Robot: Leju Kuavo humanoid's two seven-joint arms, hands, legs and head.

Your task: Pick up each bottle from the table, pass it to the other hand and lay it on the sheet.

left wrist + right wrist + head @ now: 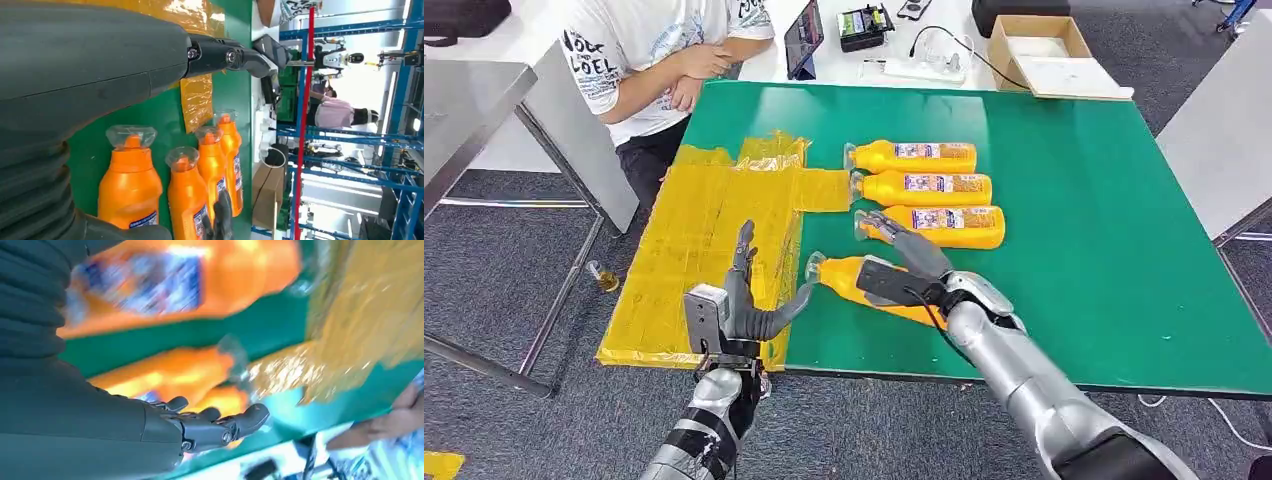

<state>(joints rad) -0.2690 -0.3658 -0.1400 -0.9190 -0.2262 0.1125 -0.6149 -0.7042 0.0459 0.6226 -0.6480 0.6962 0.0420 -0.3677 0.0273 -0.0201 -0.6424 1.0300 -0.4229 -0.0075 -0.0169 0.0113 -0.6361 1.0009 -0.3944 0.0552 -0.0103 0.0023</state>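
Four orange bottles lie on the green table [1104, 250]. Three of them [924, 188] form a neat row right of the yellow sheet [694, 230]. The fourth bottle [849, 278] lies slanted nearer the front edge, its clear cap toward the sheet. My right hand [902, 268] moves above it, fingers stretched out toward the row and not wrapped around it. In the right wrist view this bottle [175, 280] is a close blur beside the straight fingers [225, 427]. My left hand [744, 305] is raised over the sheet's front edge, fingers spread, holding nothing. In the left wrist view the nearest bottle [130, 185] is in front.
A person [664, 60] sits with folded arms at the table's far left corner. A cardboard box [1039, 50], a power strip and a tablet sit on the white desk behind. A small bottle [604, 277] stands on the floor by a metal table leg.
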